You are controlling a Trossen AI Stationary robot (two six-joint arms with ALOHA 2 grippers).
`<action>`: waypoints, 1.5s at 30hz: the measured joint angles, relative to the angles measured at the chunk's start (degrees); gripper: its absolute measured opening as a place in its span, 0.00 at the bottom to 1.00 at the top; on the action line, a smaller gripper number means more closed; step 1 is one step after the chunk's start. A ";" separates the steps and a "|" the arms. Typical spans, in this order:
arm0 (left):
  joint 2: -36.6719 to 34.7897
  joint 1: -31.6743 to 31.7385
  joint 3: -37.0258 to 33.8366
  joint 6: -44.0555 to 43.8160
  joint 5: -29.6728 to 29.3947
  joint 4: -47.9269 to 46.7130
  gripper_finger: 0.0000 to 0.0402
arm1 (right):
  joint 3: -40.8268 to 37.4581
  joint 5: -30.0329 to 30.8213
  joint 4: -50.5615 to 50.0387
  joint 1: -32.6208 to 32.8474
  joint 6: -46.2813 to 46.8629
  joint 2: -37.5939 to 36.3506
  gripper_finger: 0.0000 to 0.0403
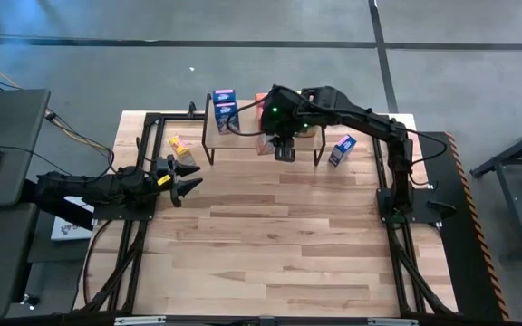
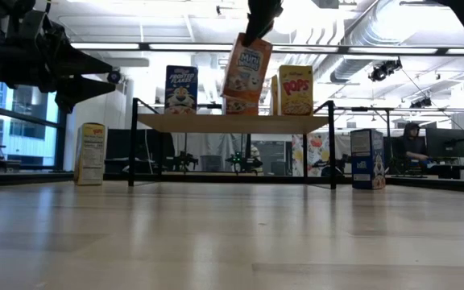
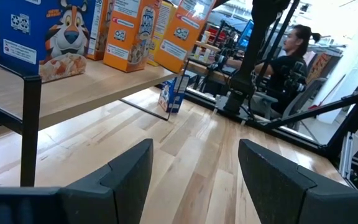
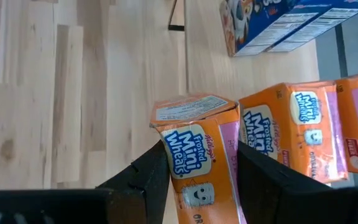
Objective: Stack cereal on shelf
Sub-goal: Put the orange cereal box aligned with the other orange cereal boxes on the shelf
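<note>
One orange Frosted Mini Wheats box [image 4: 197, 155] hangs pinched in the right claw [image 4: 201, 171]; left claw [image 3: 194, 177] spread.

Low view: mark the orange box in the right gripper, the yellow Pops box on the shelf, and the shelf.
orange box [image 2: 246, 66], low view, printed front.
right gripper [image 2: 255, 34], low view, fingertips at box top.
yellow Pops box [image 2: 296, 90], low view, front face.
shelf [image 2: 184, 123], low view, plank's front edge.

Bright ceiling lights [image 2: 312, 18] glare above my low view, my near fingers [image 3: 129, 174] blur, and the table [image 1: 279, 244] is evenly lit.
</note>
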 joint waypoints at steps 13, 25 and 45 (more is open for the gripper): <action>0.00 0.00 0.00 -0.01 0.12 -0.01 0.57 | -0.04 1.08 1.42 -2.39 -2.48 2.70 0.37; 0.00 0.00 0.00 0.00 0.10 0.00 0.57 | 0.00 2.87 3.50 -2.89 -3.02 3.30 0.37; 0.00 0.00 0.00 0.00 0.08 0.00 0.57 | -0.02 2.01 4.81 -3.54 -2.67 3.82 0.37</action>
